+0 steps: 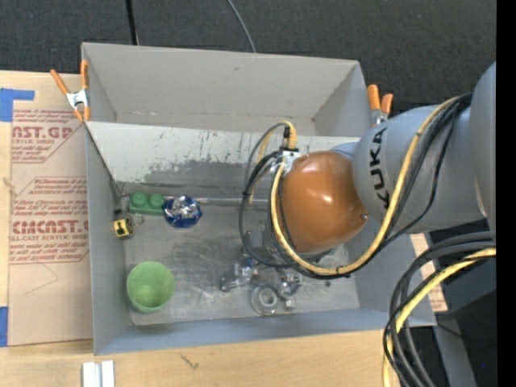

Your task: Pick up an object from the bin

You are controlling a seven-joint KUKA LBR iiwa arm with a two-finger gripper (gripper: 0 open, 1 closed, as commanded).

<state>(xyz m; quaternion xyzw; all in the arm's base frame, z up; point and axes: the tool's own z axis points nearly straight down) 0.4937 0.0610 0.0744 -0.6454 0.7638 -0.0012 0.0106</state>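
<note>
Looking down into the grey bin (218,87), you see the arm (419,168) and its orange cover (318,201) over the front right, with the gripper (264,287) low near the floor; you cannot tell whether its jaws are apart. Well left lie one round green cup (150,286) in the front corner, one green block (147,203), one blue-silver ball (181,211) and one tiny yellow-black piece (122,227).

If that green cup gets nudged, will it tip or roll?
The green cup looks like thin, hollow plastic, so it is probably light and easily slid. It seems to stand mouth-up; if tipped over, its round wall would likely let it roll.
</note>
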